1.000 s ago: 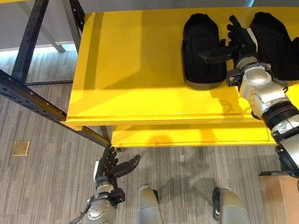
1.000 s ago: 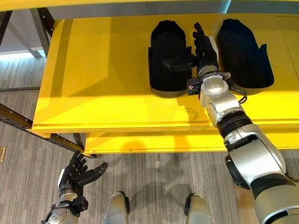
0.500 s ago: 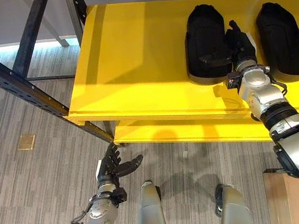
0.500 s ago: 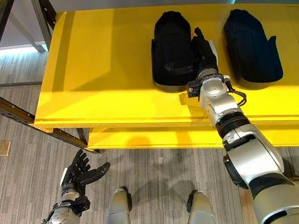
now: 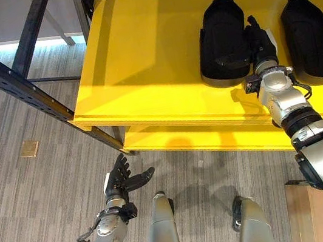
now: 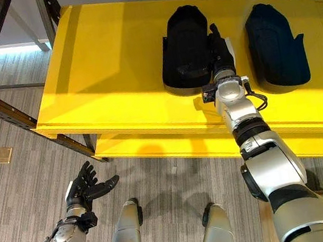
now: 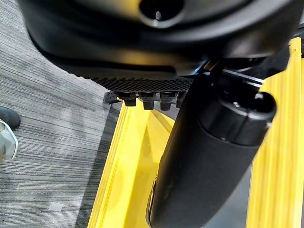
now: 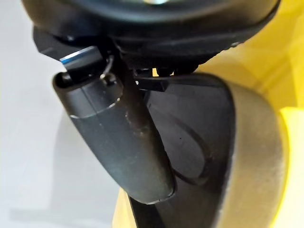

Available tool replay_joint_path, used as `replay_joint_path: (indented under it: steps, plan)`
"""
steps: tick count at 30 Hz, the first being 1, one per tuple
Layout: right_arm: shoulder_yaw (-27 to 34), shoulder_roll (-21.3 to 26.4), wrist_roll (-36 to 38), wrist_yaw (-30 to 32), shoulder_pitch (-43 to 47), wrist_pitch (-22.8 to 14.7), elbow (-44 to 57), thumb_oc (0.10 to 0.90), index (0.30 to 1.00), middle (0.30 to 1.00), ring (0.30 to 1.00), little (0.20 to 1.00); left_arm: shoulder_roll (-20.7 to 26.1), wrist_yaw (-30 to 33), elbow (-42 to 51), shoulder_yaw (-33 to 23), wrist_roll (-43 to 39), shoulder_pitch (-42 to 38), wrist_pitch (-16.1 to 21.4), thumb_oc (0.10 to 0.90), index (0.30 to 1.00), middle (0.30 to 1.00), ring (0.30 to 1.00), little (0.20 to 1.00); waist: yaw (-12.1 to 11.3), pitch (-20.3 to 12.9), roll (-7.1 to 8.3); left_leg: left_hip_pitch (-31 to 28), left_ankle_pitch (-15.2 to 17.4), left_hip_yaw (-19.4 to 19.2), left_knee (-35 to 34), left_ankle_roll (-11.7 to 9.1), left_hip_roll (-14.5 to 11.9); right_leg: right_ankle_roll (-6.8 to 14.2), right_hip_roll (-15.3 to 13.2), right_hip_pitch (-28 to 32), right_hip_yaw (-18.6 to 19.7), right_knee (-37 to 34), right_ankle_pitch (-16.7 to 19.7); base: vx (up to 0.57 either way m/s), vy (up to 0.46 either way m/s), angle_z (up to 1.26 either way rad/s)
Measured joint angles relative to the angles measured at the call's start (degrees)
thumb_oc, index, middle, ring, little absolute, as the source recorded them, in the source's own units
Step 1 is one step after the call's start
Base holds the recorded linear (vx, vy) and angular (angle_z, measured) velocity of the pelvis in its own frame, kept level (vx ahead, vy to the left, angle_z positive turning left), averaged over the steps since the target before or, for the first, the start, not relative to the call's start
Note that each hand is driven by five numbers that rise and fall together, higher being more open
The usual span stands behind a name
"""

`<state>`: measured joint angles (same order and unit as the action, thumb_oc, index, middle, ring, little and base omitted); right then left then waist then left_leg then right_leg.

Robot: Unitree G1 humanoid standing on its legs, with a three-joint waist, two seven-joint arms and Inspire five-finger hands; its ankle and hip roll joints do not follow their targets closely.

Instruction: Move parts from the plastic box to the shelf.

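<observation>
**Right hand against a black part on the yellow shelf**

The right hand [image 6: 220,50] lies on the upper yellow shelf board [image 6: 109,61] with its fingers pointing toward the back, straight and close together, pressed along the side of the left-hand black moulded part [image 6: 183,47]. The thumb reaches over the near end of that part. Whether the thumb actually pinches the part or merely rests on it cannot be told; in the right wrist view the thumb [image 8: 123,137] shows as a dark rounded shaft just beside the part's [image 8: 199,156] black body and pale rim.

A second black moulded part [image 6: 273,45], similar in shape, lies flat on the same board on the far side of the hand, apart from it. The hand sits between the two parts, touching the left one.

Below the front edge of the board runs a lower yellow shelf level [image 5: 214,140], carried by a dark perforated metal upright [image 5: 14,86].

The left hand [image 5: 120,183] hangs low over the grey striped carpet floor [image 5: 34,208], well apart from the shelf, fingers spread and relaxed, thumb out, holding nothing. A small brass-coloured square floor plate [image 5: 29,148] sits in the carpet.
</observation>
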<state>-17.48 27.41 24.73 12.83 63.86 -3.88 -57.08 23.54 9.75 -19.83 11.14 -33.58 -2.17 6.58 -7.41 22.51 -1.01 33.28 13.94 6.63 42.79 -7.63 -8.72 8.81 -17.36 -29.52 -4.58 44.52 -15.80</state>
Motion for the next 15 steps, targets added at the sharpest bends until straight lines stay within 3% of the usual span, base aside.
replay_joint_path:
  steps: [15]
  plan:
    - [-4.8, 1.3, -6.4, -0.3, 1.5, 0.3, 0.1, 0.900, 1.000, 1.000, 1.000, 1.000, 0.0, 0.1, 0.0, 0.0, -0.2, 0.0, 0.2, 0.900, 1.000, 1.000, 1.000, 1.000, 0.1, 0.6, -0.20, 1.0, -0.6, 0.1, 0.0, -0.2, 0.0, -0.5, 0.1, -1.7, 0.3, 1.3, -0.3, 0.00, 0.000, 0.00]
